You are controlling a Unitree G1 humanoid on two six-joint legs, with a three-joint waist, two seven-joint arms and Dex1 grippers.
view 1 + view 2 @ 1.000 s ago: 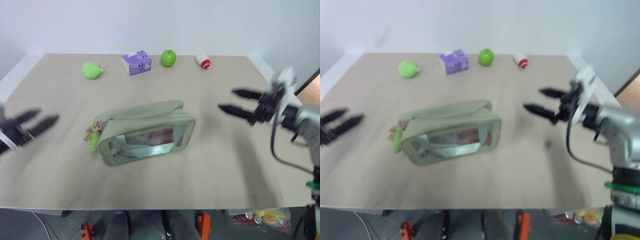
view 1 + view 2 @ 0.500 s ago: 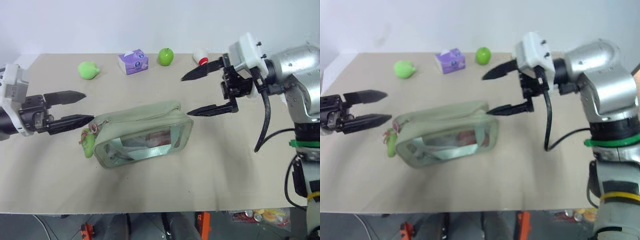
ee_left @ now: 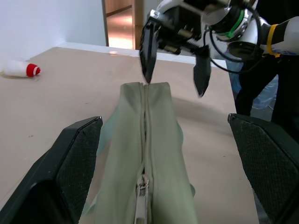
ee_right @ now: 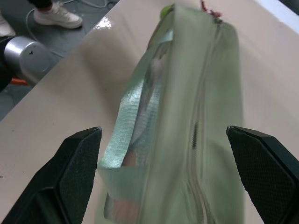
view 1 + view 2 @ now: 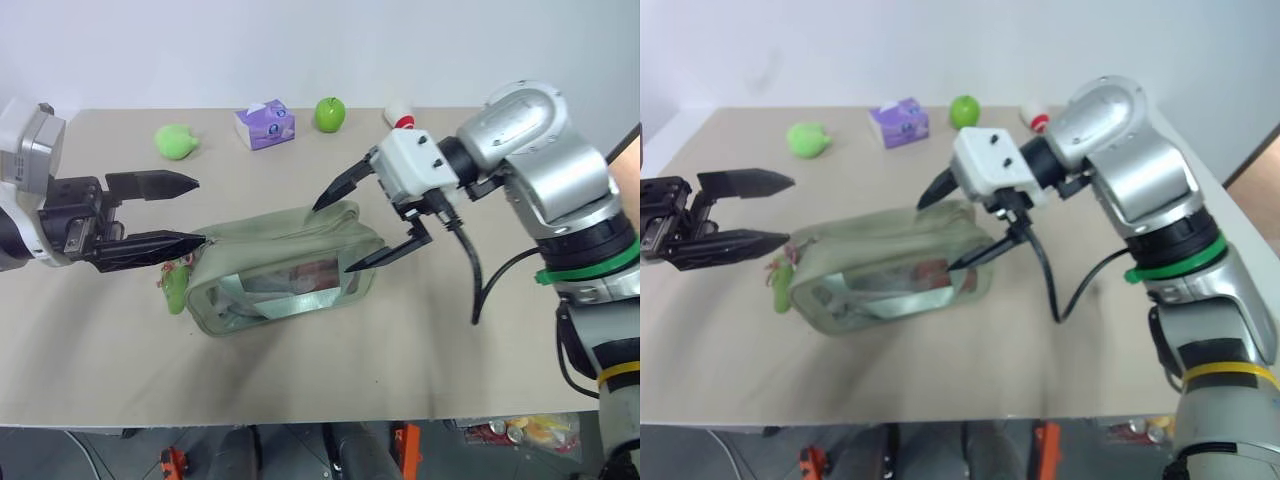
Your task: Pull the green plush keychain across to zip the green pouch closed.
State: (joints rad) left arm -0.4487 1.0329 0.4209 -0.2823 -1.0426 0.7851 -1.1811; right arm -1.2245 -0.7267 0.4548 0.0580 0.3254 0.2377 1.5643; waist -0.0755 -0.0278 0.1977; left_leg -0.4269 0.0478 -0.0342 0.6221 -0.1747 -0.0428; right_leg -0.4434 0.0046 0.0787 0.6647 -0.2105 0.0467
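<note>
The tan table (image 5: 300, 380) carried everything, a wide matte top with a pale wall behind it and dark floor showing under its near edge; in the left wrist view an open doorway with a wooden floor stood beyond the far end, and in the right wrist view a person's light shoes stood on the floor beside the table. Near the middle lay the green pouch (image 5: 285, 270), standing on its long side with the clear panel facing the robot and the zipper running along its top. By my reading, the zipping had not begun: the slider sat at the pouch's left end, and the green plush keychain (image 5: 176, 285) hung there against the table, touched by nothing. The right gripper (image 5: 362, 225) hovered over the pouch's right end with its fingers spread wide, one above the top seam and one in front of the clear panel, gripping nothing. The left gripper (image 5: 175, 212) hung just beside the left end, fingers likewise spread, its lower finger close above the keychain. Left to do, I judged: steady the pouch, pinch the keychain, and draw it across the full length. Along the far edge stood a loose light-green plush toy (image 5: 176, 141), a small purple tissue box (image 5: 266, 124), a green apple (image 5: 331, 114) and a red-and-white object (image 5: 399, 117).
</note>
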